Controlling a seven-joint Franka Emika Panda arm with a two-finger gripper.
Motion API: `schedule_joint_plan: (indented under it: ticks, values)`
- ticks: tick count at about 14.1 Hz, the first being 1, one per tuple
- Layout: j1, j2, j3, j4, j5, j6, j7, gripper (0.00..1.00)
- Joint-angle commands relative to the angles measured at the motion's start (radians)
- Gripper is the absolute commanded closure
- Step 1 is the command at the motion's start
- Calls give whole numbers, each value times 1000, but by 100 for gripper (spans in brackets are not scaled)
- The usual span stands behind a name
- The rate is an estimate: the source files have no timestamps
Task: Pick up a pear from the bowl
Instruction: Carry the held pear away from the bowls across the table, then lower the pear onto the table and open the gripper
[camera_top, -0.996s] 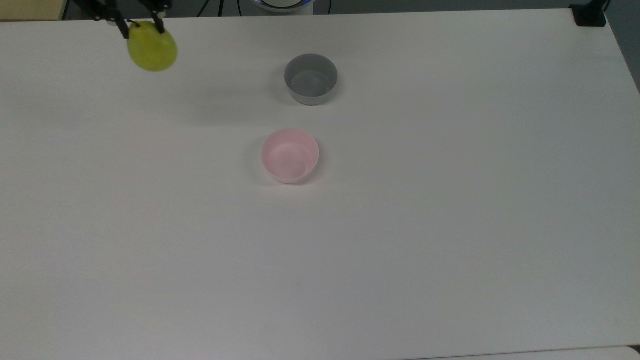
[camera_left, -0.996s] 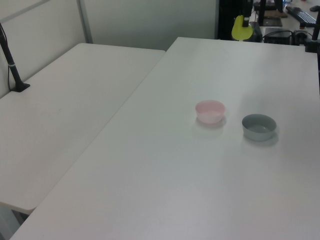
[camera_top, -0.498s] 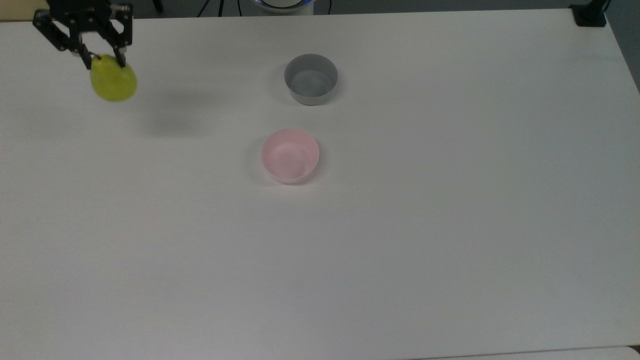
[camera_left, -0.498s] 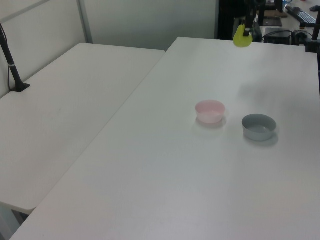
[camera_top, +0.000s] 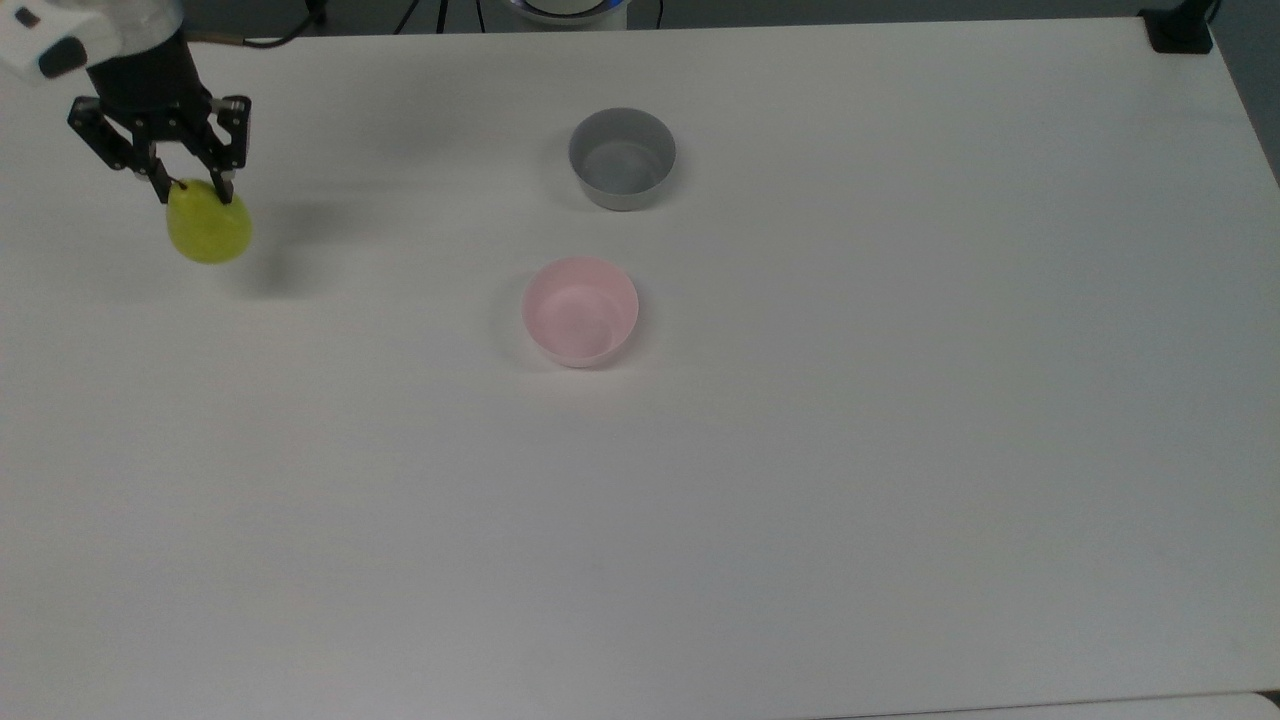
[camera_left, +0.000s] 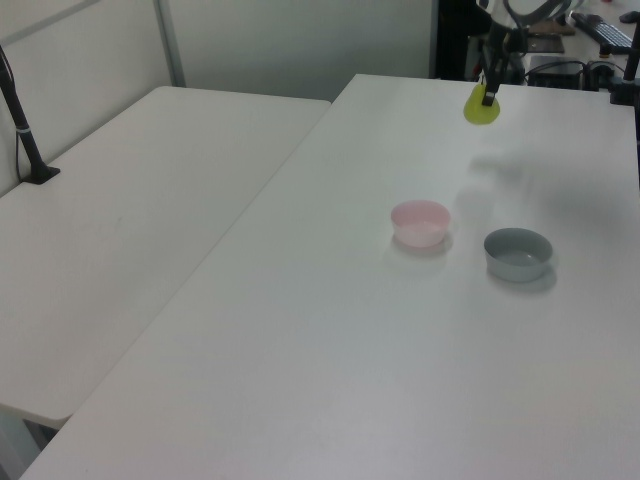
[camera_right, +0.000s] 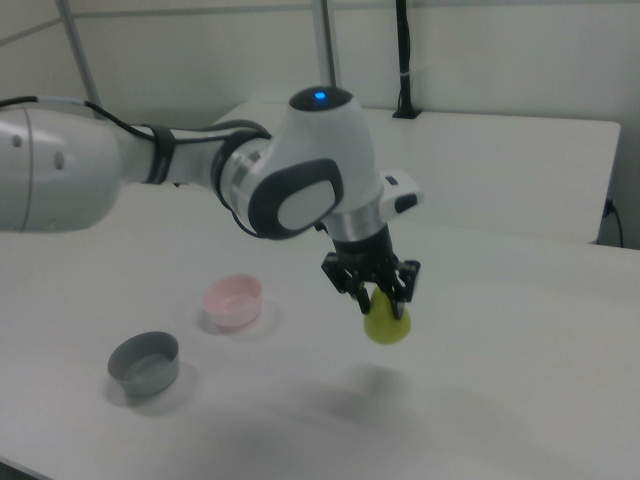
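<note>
Pear held aloft, well away from the bowl

The tool (camera_top: 195, 190) is clenched on the narrow top of the pear (camera_top: 209, 229), which hangs above the worktop (camera_top: 800, 500) with its shadow beneath. Taking the pink bowl (camera_top: 580, 311) as landmark: the pear is far off toward the top view's left; the grey bowl (camera_top: 622, 158) stands near it, apart.

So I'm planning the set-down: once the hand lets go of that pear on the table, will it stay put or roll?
Likely to roll: the pear is rounded, with no flat base showing, and the table looks smooth. The hand pinches it only near the stem end, so it may swing or slip if moved quickly. It keeps its shape in the grip, so it is probably firm.
</note>
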Motion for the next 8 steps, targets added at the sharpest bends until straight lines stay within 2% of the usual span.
schedule_joint_plan:
  ticks: [1, 8]
  values:
    - [-2, 51, -3, -26, 22, 90, -32, 100]
    - [6, 119, -3, -48, 20, 132, -32, 100]
